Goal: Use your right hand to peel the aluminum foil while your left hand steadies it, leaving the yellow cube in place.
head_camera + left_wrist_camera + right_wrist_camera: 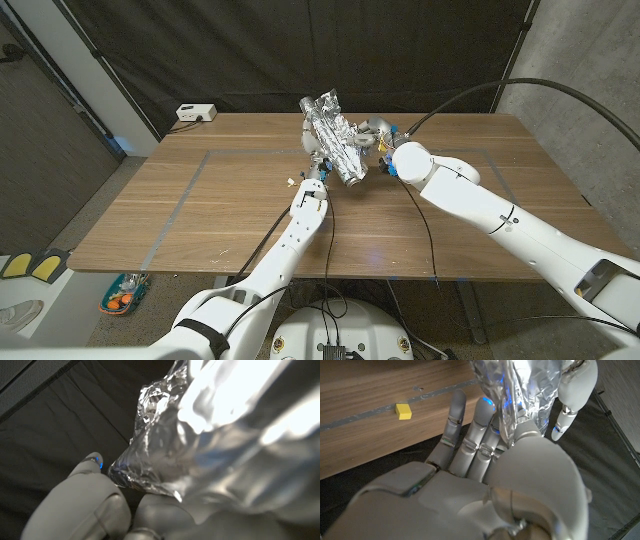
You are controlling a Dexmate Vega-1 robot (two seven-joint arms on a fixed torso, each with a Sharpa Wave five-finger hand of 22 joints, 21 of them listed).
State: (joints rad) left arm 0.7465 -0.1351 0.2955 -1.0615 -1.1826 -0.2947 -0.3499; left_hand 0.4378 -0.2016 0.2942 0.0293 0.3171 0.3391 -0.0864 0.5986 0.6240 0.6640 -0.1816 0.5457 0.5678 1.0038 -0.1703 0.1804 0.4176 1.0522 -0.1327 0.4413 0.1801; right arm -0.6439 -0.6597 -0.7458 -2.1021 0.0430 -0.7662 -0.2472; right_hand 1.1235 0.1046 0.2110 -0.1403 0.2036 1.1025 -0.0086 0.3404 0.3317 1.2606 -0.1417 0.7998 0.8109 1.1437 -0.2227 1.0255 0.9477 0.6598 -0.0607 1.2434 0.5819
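Peeling is under way: both the left robot hand (316, 170) and right robot hand (374, 134) grip the crumpled silver aluminium foil (333, 137) above the wooden worktop (200, 210). The small yellow cube (403, 410) lies bare. Next, likely pull the foil clear.

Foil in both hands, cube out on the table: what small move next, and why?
Probably set the foil down away from the yellow cube. Both the left hand and right hand hold the crumpled sheet aloft; the cube lies bare on the wood.

Glare blurs the aluminum foil (220, 435), which the frame edge crops.
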